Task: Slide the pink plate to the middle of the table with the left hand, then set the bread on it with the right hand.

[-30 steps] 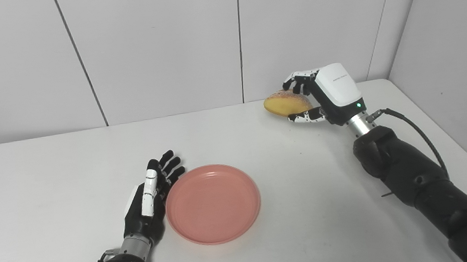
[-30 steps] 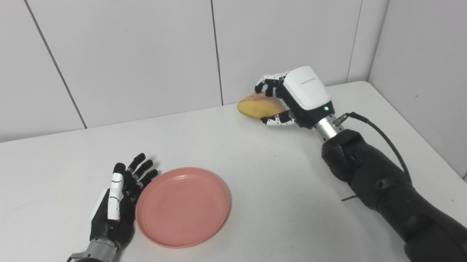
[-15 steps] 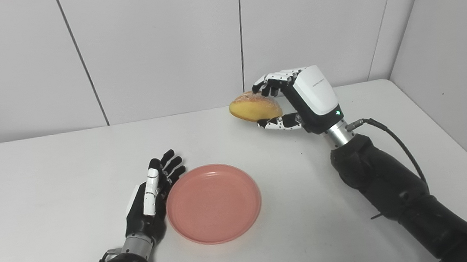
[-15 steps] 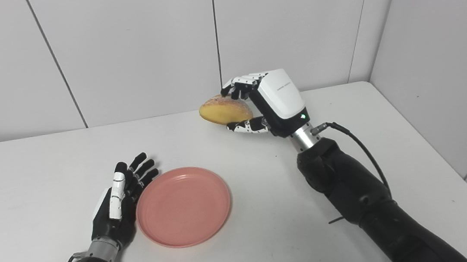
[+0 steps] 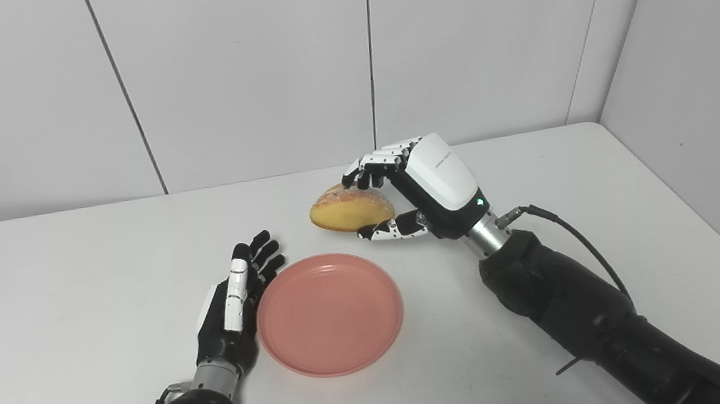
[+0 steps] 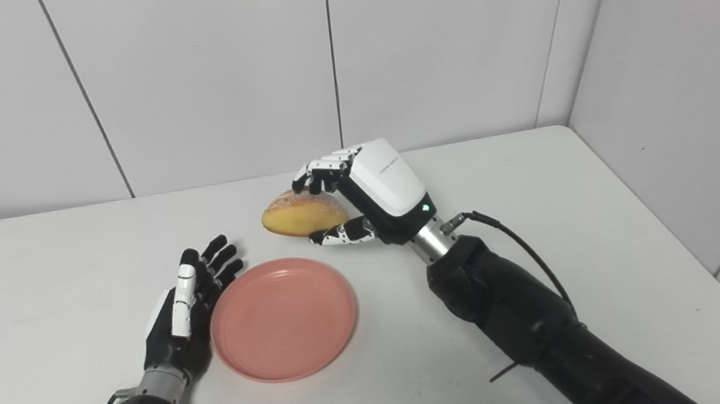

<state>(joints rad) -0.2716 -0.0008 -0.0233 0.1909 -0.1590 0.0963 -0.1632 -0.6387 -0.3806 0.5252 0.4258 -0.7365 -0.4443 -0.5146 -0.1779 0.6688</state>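
Note:
The pink plate (image 5: 329, 313) lies flat on the white table (image 5: 60, 274), near the middle and toward the front. My left hand (image 5: 232, 306) is open, its fingers straight, resting against the plate's left rim. My right hand (image 5: 425, 188) is shut on the bread (image 5: 350, 207), a golden bun, and holds it in the air just beyond the plate's far right edge. The plate holds nothing. The same scene shows in the right eye view, with the bread (image 6: 303, 216) above and behind the plate (image 6: 282, 318).
A black cable (image 5: 578, 239) loops off my right wrist above the table. White wall panels (image 5: 239, 74) close the back, and a wall (image 5: 706, 58) stands at the right edge.
My right hand has carried the bread left and down from the far right of the table to just beyond the plate. The left hand and the plate have stayed put.

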